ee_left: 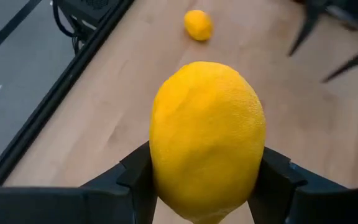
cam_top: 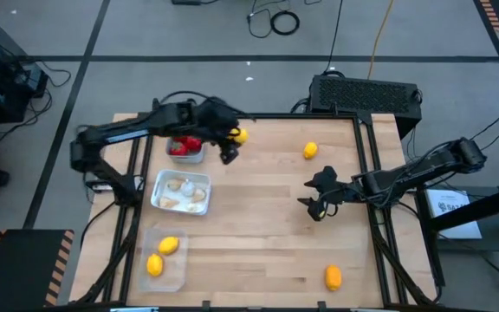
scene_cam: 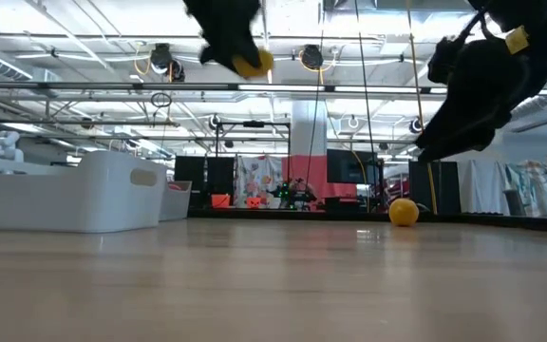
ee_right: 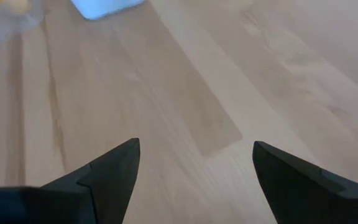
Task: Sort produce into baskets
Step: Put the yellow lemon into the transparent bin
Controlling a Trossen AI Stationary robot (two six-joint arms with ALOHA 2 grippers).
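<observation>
My left gripper (cam_top: pixel 235 143) hangs high above the table's far left part, shut on a yellow lemon (ee_left: pixel 207 140) that also shows in the low view (scene_cam: pixel 252 63). Below it stand three baskets: one with red fruits (cam_top: pixel 186 149), a white one with garlic bulbs (cam_top: pixel 180 192), and a clear one with two lemons (cam_top: pixel 163 257). One loose yellow lemon (cam_top: pixel 310 150) lies at the far middle. An orange one (cam_top: pixel 333 276) lies near the front right. My right gripper (ee_right: pixel 194 168) stands open over bare wood at the right (cam_top: pixel 317 198). My left gripper pinches the lemon between its two fingers (ee_left: pixel 138 180), which sit on its two opposite sides (ee_left: pixel 253 168) about its middle. The fingers slant down from the table's left. The lemon is lifted well clear of the table (scene_cam: pixel 252 63).
A dark frame (cam_top: pixel 366 165) runs around the wooden table top. A black box (cam_top: pixel 366 94) stands beyond the far edge. Bare wood lies across the table's middle and front (cam_top: pixel 258 243). The room beyond shows racks and hanging lamps.
</observation>
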